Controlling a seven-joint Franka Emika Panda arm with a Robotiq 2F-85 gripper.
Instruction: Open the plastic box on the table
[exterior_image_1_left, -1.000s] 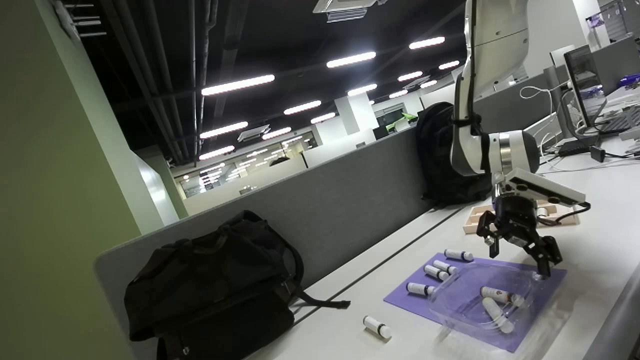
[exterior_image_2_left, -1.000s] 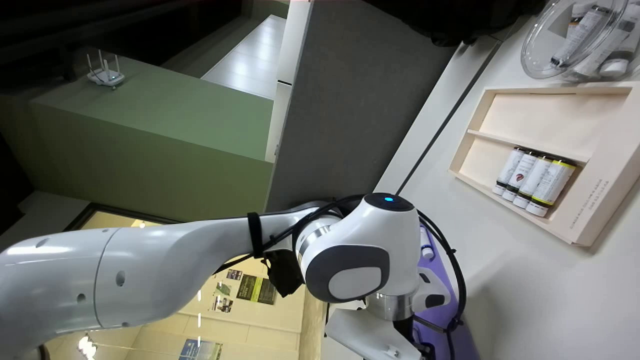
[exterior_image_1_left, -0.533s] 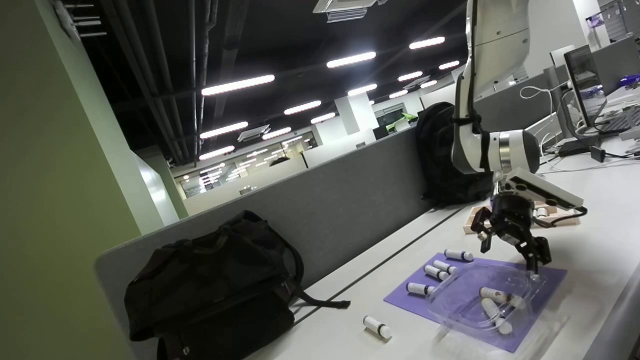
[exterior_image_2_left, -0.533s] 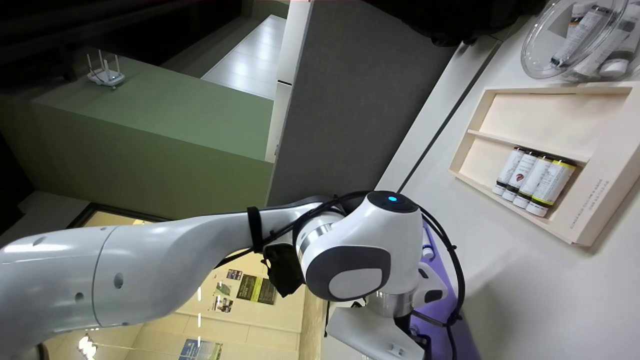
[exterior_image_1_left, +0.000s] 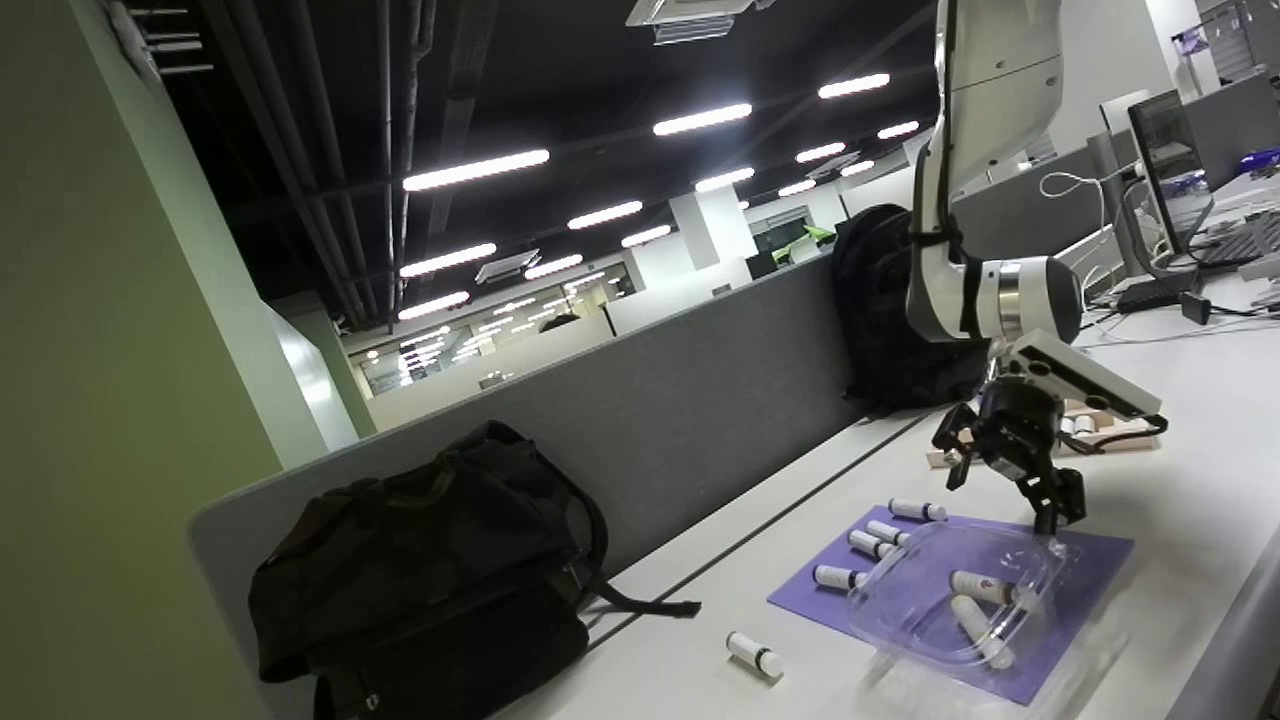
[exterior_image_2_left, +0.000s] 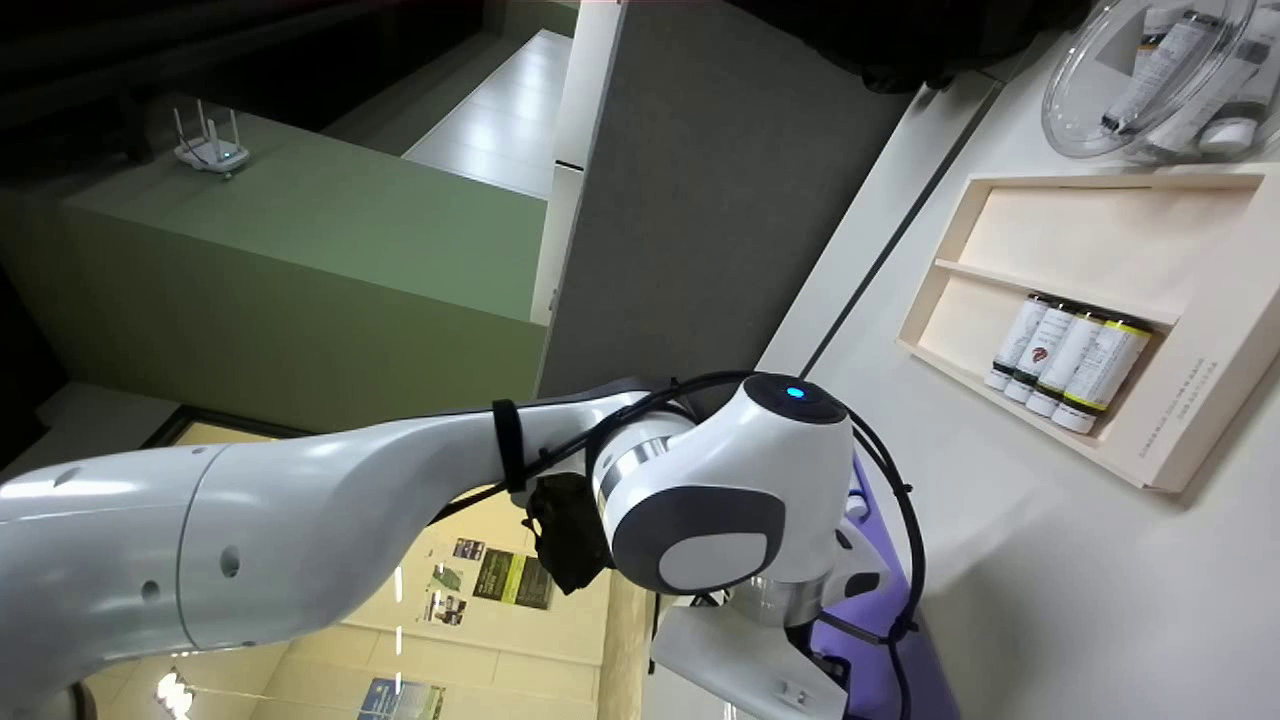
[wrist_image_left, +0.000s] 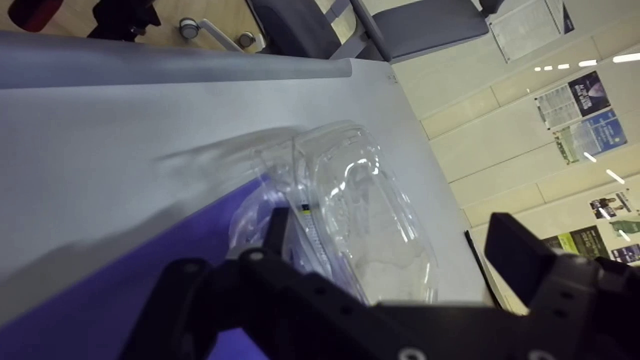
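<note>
The plastic box (exterior_image_1_left: 905, 602) is clear and low, on a purple mat (exterior_image_1_left: 1095, 565), with white bottles (exterior_image_1_left: 975, 630) showing through it. In the wrist view the box (wrist_image_left: 372, 225) spreads from the mat over the white table (wrist_image_left: 125, 130). I cannot tell clearly how its lid sits. My gripper (exterior_image_1_left: 1001, 500) is open above the box's back right edge. One fingertip meets the rim there. The other is in free air farther left. In the wrist view, the gripper (wrist_image_left: 395, 235) has its left fingertip against the clear plastic, nothing clamped.
Several white bottles (exterior_image_1_left: 870, 545) lie on the mat, and one bottle (exterior_image_1_left: 754, 655) lies off it. A beige wooden tray (exterior_image_2_left: 1215, 400) holds bottles. A clear container (exterior_image_2_left: 1075, 130) stands beyond it. A grey partition (exterior_image_1_left: 700, 430) and black backpacks (exterior_image_1_left: 430, 570) line the table.
My gripper has moved left in an exterior view and tilted a little, still open. The box's right rim and the bottles seen through it have shifted slightly left with the fingertip.
</note>
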